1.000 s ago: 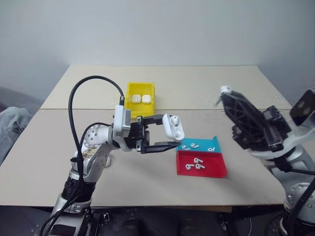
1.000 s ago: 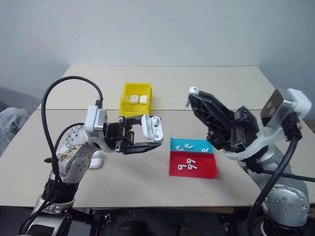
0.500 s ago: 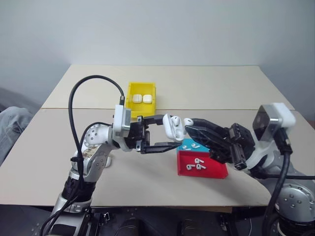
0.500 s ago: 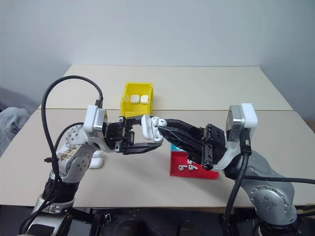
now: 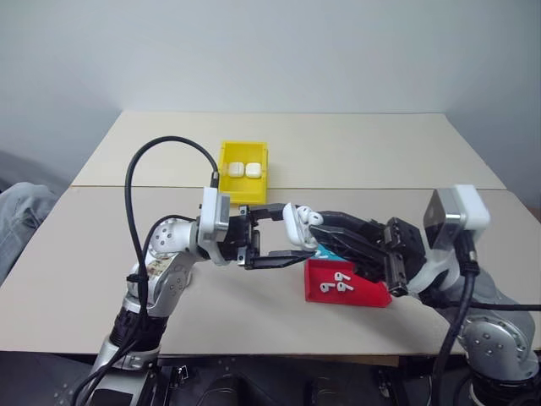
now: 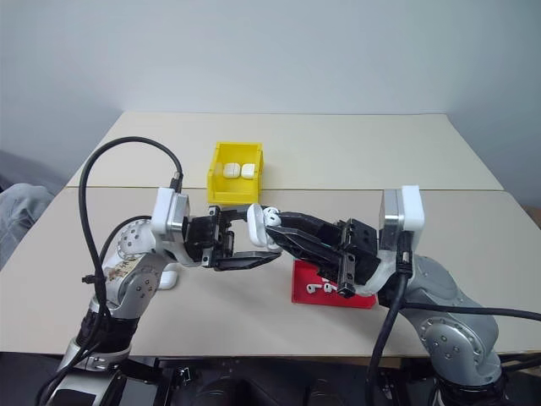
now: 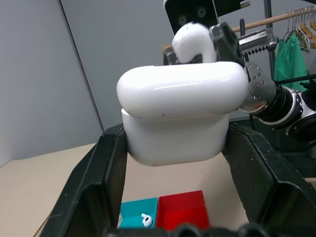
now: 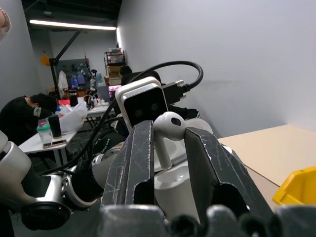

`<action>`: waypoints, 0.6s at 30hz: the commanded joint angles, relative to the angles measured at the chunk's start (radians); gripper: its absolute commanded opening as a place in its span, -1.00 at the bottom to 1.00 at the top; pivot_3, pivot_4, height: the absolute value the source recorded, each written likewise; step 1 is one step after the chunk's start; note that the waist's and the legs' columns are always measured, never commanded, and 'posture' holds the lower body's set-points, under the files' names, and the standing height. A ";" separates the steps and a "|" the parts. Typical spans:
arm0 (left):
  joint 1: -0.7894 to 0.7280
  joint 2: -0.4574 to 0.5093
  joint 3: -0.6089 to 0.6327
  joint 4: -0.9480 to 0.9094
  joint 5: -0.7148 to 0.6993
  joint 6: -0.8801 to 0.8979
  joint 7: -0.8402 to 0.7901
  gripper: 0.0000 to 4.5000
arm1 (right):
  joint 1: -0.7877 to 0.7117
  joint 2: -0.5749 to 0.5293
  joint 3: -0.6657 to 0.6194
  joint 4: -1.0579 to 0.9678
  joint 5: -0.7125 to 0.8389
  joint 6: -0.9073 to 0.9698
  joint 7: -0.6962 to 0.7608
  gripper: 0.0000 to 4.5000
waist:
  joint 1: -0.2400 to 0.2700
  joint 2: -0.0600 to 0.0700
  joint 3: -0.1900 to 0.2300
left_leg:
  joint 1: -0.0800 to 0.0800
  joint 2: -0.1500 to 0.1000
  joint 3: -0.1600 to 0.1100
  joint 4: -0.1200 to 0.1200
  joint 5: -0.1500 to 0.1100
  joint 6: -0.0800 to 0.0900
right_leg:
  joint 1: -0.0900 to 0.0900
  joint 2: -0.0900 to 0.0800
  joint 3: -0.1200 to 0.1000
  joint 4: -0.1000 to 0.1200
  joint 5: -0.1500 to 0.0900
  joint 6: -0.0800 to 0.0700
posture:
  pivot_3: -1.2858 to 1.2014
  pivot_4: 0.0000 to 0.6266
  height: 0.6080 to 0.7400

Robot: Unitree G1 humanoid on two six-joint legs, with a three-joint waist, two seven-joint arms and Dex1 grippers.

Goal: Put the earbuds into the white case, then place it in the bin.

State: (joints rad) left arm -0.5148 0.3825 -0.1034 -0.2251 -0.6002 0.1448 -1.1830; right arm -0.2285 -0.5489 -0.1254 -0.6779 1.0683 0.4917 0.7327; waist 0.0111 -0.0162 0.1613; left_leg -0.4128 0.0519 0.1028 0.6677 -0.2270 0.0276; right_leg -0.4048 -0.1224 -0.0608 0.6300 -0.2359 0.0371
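Currently the left gripper point(image 5: 286, 237) is clenched on the white case point(image 5: 295, 225), holding it up in the air above the table point(image 5: 397, 152), well off the surface and toward the front half. Case lid looks hinged open in the head views. Right gripper point(image 6: 272, 224) pinches one earbud point(image 8: 166, 129) between its two black fingers point(image 8: 136, 153), rounded head up, stem pointing down at the case opening, right at the case top; can't tell if the stem is inside yet. Yellow bin point(image 5: 243, 165) sits near the table's middle, toward the far edge, with two closed white cases point(image 5: 243, 170) side by side in it. Red tray point(image 5: 342, 283) lies close to the front edge, holding loose earbuds point(image 5: 340, 281); cyan tray point(image 7: 139, 217) touches its far side, one earbud visible there in the left wrist view. Both trays are mostly under the right arm.
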 commanded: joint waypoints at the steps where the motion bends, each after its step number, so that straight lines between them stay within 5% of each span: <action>1: -0.010 -0.009 0.004 -0.028 -0.006 -0.018 0.003 0.21 | 0.002 0.006 0.006 -0.021 -0.019 -0.026 0.011 -0.51 | 0.000 0.000 0.000 | 0.000 0.000 -0.001 0.000 0.000 0.000 | 0.000 0.000 0.000 0.000 0.000 0.000 | 0.03 -0.52 1.00; 11: -0.007 -0.011 0.008 -0.019 0.004 -0.026 -0.003 0.21 | 0.013 0.001 0.017 -0.018 -0.071 -0.038 0.055 -0.51 | 0.000 0.000 0.000 | -0.001 0.000 -0.008 0.000 0.000 0.000 | 0.000 0.000 -0.002 0.000 0.000 0.000 | 0.03 -0.52 1.00; 15: -0.002 -0.008 0.010 -0.015 0.009 -0.028 -0.004 0.21 | 0.023 -0.010 0.045 -0.028 -0.126 -0.042 0.061 -0.11 | -0.001 0.000 0.000 | -0.001 0.000 -0.008 0.000 0.000 0.000 | 0.000 0.000 -0.002 0.000 0.000 0.000 | 0.03 -0.52 1.00; 18: 0.000 -0.005 0.012 -0.012 0.011 -0.028 -0.004 0.21 | 0.024 -0.012 0.052 -0.021 -0.144 -0.047 0.065 -0.11 | 0.000 0.000 0.000 | -0.001 0.000 -0.008 0.000 0.000 0.000 | 0.000 0.000 -0.002 0.000 0.000 0.000 | 0.03 -0.52 1.00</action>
State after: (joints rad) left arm -0.5012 0.3840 -0.1018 -0.2095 -0.5768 0.1403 -1.1903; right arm -0.2105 -0.5509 -0.0871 -0.6821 0.9385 0.4520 0.7930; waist 0.0112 -0.0162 0.1613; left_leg -0.4141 0.0515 0.0943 0.6680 -0.2270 0.0275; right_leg -0.4044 -0.1224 -0.0632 0.6298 -0.2358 0.0370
